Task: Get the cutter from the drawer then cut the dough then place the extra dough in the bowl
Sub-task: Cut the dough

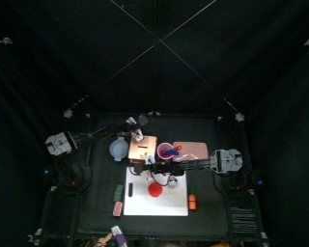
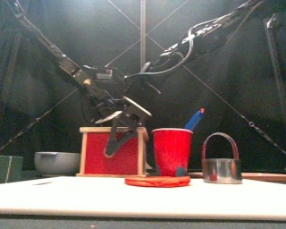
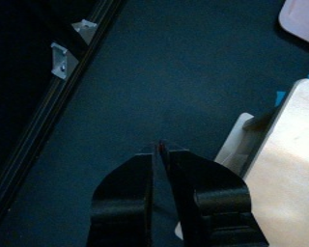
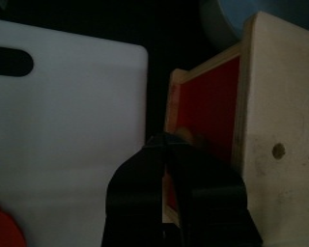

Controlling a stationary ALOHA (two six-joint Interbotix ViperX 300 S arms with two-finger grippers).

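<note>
The wooden box (image 2: 114,150) stands behind the white cutting board (image 2: 62,195), and its red drawer front (image 4: 203,101) faces the board. My right gripper (image 4: 164,145) hangs just in front of that drawer front, jaws shut with nothing visible between them; from the front, the right gripper (image 2: 119,130) covers part of the red panel. On the board lie a flat red dough disc (image 2: 157,181) and, to its right, the metal cutter (image 2: 221,166) with its wire handle upright. My left gripper (image 3: 161,152) is shut over bare table behind the box (image 3: 293,145). The blue-grey bowl (image 2: 58,161) sits left of the box.
A red cup (image 2: 172,150) holding a blue knife (image 2: 195,119) stands right of the box, with the pink tray (image 1: 192,148) to its right. In the top view the board (image 1: 170,217) fills the table's front middle and the bowl (image 1: 119,148) sits at the back left.
</note>
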